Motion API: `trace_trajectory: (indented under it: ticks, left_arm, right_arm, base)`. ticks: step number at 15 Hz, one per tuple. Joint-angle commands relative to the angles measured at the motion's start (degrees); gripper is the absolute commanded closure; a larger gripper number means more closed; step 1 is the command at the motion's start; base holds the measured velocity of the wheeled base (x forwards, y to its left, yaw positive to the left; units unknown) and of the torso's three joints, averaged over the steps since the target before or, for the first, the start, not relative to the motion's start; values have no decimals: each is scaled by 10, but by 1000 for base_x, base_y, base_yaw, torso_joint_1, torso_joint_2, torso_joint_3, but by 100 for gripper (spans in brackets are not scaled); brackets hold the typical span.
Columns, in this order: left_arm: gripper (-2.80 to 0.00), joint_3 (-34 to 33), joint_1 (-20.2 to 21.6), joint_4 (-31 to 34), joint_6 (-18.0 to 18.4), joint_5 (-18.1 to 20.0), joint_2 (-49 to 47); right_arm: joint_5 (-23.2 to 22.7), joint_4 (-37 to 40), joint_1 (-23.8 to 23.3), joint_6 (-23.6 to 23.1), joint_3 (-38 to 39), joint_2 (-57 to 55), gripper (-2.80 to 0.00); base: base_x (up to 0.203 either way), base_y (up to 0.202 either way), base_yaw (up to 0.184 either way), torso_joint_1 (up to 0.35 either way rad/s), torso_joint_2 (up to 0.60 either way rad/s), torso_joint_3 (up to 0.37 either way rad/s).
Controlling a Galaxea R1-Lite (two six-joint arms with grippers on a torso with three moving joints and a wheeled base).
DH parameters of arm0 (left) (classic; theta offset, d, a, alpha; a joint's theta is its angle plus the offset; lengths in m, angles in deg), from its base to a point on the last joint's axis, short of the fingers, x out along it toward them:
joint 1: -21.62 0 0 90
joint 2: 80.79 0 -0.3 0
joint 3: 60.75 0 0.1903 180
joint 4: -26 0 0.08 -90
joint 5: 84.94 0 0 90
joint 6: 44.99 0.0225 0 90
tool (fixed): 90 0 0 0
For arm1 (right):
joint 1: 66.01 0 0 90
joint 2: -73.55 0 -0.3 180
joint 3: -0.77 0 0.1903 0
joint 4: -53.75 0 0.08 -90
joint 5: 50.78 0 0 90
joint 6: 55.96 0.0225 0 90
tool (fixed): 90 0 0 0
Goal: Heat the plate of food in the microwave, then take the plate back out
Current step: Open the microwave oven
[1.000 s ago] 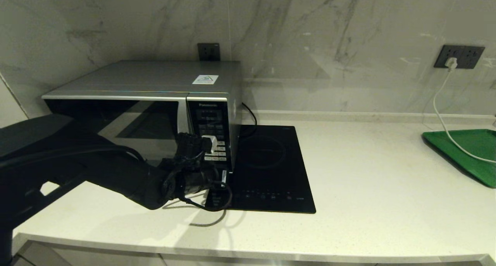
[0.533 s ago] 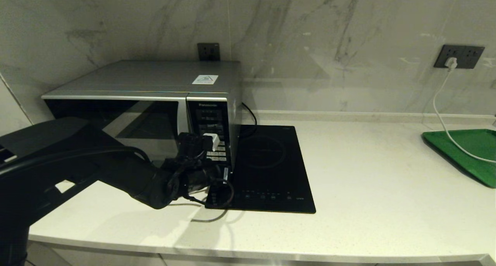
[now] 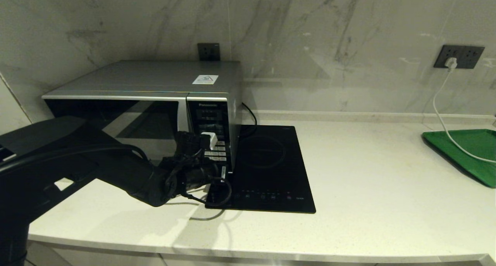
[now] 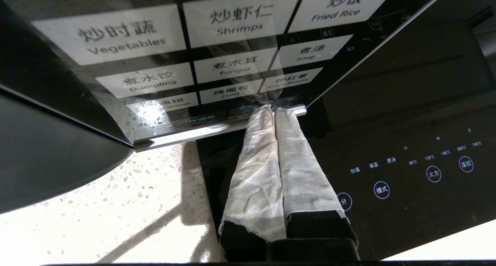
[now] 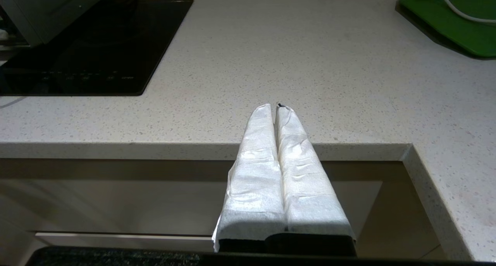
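The left gripper (image 4: 271, 110), fingers pressed together and empty, meets the Panasonic microwave (image 3: 155, 103) panel's bottom edge below "Toast".

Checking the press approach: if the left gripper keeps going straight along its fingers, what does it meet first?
Most likely the microwave itself: the left gripper, shut, has its tips at the metal strip along the bottom of the button panel, below the Toast and Roast Batata keys. Contact can't be confirmed.

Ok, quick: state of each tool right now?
Left tool: closed, holding nothing, tips at the microwave panel's bottom edge.
Right tool: closed, empty.
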Motion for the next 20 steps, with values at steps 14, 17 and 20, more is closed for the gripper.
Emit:
trace_trajectory:
  ticks: [14,17,20]
  left_arm:
    - [0,-270,-2,249,-6,24,429]
    - [0,-258,4,461,-9,11,597]
    - [0,-192,40,677,-12,-9,746]
  right_arm:
    - [0,0,0,0,0,0,0]
    - [0,0,1,0,0,0,0]
    - [0,0,0,0,0,0,0]
  base:
    - [0,0,0,0,0,0]
    - [0,0,0,0,0,0]
    - [0,0,0,0,0,0]
